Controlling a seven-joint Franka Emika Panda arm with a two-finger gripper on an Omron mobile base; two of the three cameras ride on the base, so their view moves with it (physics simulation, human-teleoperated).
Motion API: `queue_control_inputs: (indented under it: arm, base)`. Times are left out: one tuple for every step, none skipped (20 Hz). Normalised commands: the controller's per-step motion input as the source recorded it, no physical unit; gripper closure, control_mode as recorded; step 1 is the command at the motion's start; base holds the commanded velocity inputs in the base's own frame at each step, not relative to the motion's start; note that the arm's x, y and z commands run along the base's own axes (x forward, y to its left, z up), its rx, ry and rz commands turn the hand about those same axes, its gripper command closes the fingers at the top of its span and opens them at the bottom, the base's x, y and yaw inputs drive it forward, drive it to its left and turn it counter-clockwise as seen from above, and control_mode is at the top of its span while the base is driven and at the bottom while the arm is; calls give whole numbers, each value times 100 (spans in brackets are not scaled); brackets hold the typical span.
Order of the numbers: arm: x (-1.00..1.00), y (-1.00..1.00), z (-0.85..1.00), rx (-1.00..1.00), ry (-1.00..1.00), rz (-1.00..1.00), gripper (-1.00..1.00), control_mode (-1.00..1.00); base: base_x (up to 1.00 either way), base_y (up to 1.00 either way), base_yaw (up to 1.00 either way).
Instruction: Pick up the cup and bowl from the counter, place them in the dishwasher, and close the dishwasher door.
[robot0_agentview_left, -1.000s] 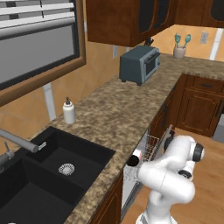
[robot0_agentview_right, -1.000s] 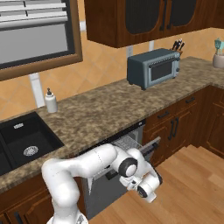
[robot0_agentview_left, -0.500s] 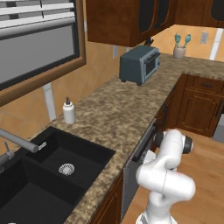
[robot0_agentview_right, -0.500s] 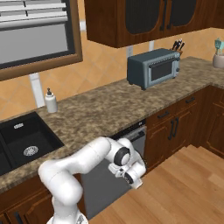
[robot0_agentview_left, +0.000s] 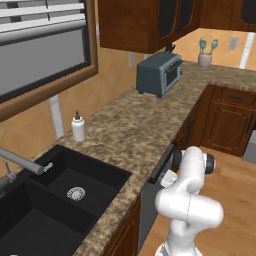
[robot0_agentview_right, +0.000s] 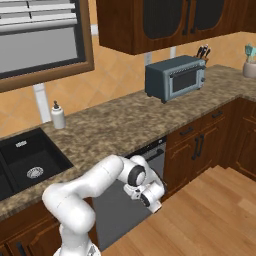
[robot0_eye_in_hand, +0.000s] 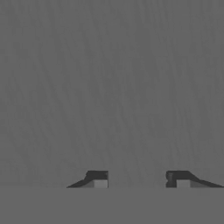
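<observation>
The dishwasher door stands upright, about level with the wooden cabinet fronts under the counter. Its black bar handle runs just below the counter edge. In the left base view the door shows edge-on, with my white hand right against it. My gripper faces the flat grey panel at very close range. The fingertips stand apart with nothing between them. The cup and the bowl are hidden.
A grey toaster oven and a knife block sit at the back of the counter. A white soap dispenser stands beside the black sink. Wooden floor lies to the right of the arm.
The dishwasher door swung up from partly open, with the rack showing, to upright. My arm followed it in toward the cabinet front.
</observation>
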Motion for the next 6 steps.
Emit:
queue_control_inputs:
  arm:
    - [58, 85, 0, 0, 1, 0, -100, -100]
    - [46, 74, 0, -1, 2, 0, -100, -100]
    - [36, 58, 0, -1, 5, 0, -100, -100]
    - [24, 44, 0, -3, 4, 0, -100, -100]
    - [9, 30, 0, -5, 0, 0, -100, -100]
    - [6, 15, 0, -4, 1, 0, -100, -100]
  base:
    - [0, 0, 0]
    - [0, 0, 0]
    - [0, 0, 0]
    - [0, 0, 0]
    - [0, 0, 0]
    - [0, 0, 0]
